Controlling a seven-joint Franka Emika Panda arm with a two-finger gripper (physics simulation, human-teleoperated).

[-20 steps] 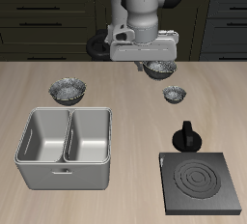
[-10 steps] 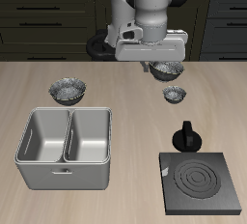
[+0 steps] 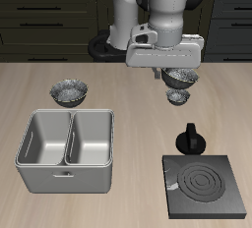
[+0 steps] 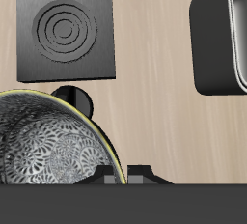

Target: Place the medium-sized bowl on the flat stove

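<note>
My gripper (image 3: 174, 73) is shut on the rim of the medium-sized bowl (image 3: 181, 78), a grey speckled bowl with a yellow-gold rim, and holds it in the air above the table's back part. The bowl fills much of the wrist view (image 4: 43, 146). The flat stove (image 3: 204, 185), a black square plate with dark rings, lies by the table's front edge, with its black knob (image 3: 190, 140) at its back edge. It also shows in the wrist view (image 4: 66, 32), some way ahead of the held bowl. The smallest bowl (image 3: 177, 97) sits on the table just below the held one.
The larger grey speckled bowl (image 3: 70, 92) sits farther off at the table's back. The grey double-basin metal tray (image 3: 65, 149) stands nearer the front edge; a corner of it shows in the wrist view (image 4: 220, 35). Bare wood lies between tray and stove.
My gripper has carried the bowl sideways, away from the tray's side and toward the stove's side, and slightly lower. It now hangs over the smallest bowl. Nothing else moved.
</note>
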